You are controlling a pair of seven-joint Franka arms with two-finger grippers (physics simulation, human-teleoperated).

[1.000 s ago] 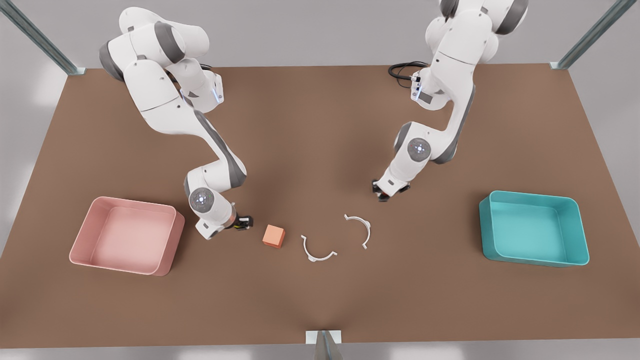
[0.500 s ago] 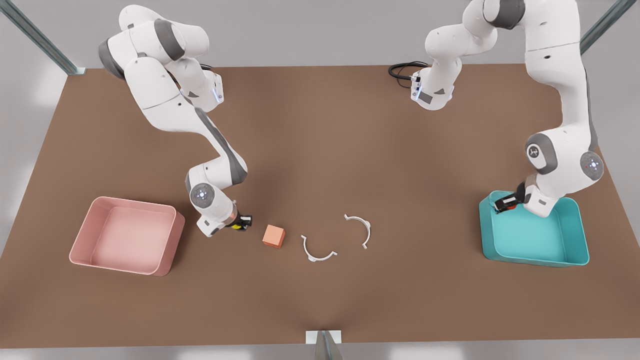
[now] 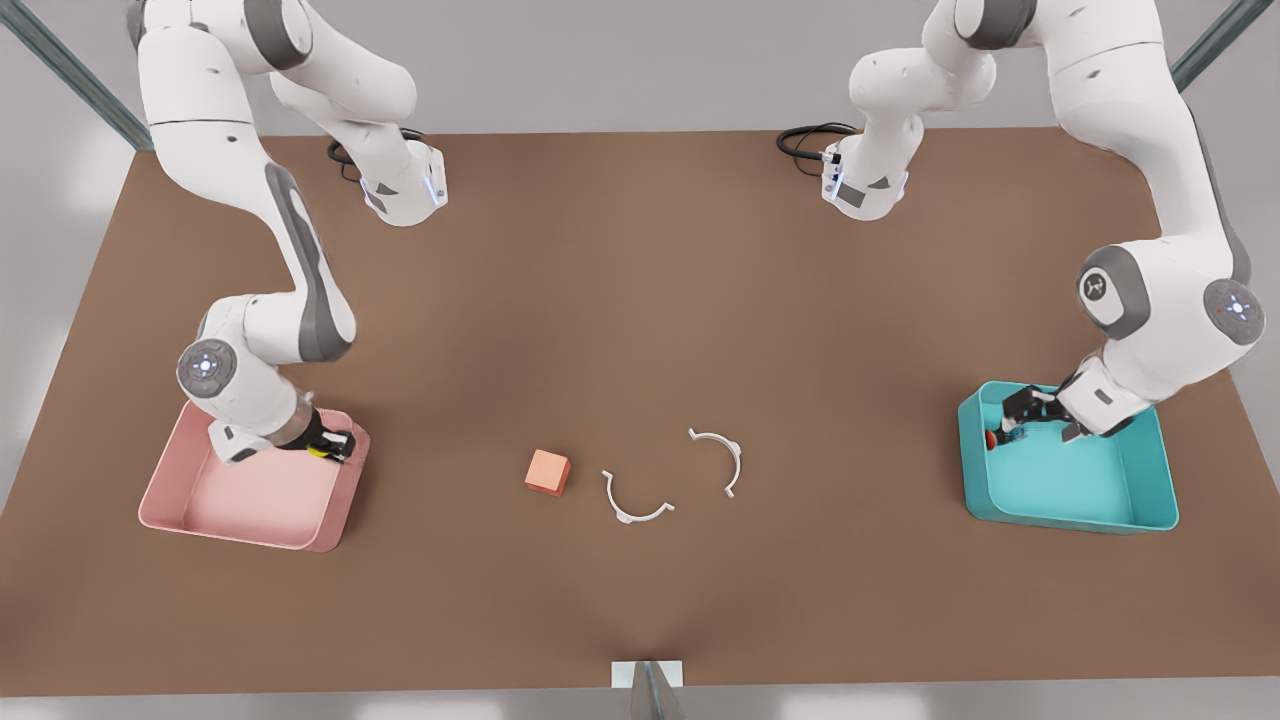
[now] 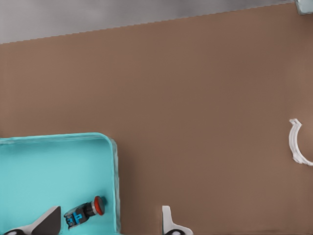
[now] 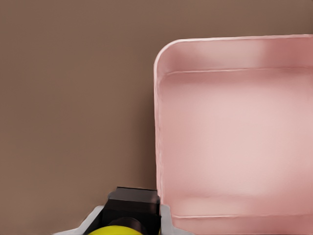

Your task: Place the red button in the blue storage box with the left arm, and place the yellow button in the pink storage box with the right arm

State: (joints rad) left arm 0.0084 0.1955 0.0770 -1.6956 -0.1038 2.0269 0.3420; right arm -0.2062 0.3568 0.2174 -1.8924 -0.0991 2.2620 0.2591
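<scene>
The flat brown desk (image 3: 640, 300) looks matt and smooth. The teal-blue rectangular plastic tub (image 3: 1150, 505) and the pale pink rectangular plastic tub (image 3: 240, 525) have smooth, softly satin walls. The arms' white shells look glossy

Brown table (image 3: 640, 260), pink storage box (image 3: 170, 495), blue storage box (image 3: 1075, 515), orange cube (image 3: 548, 472), two white curved clips (image 3: 636, 503), black cable (image 3: 805, 138)
</scene>
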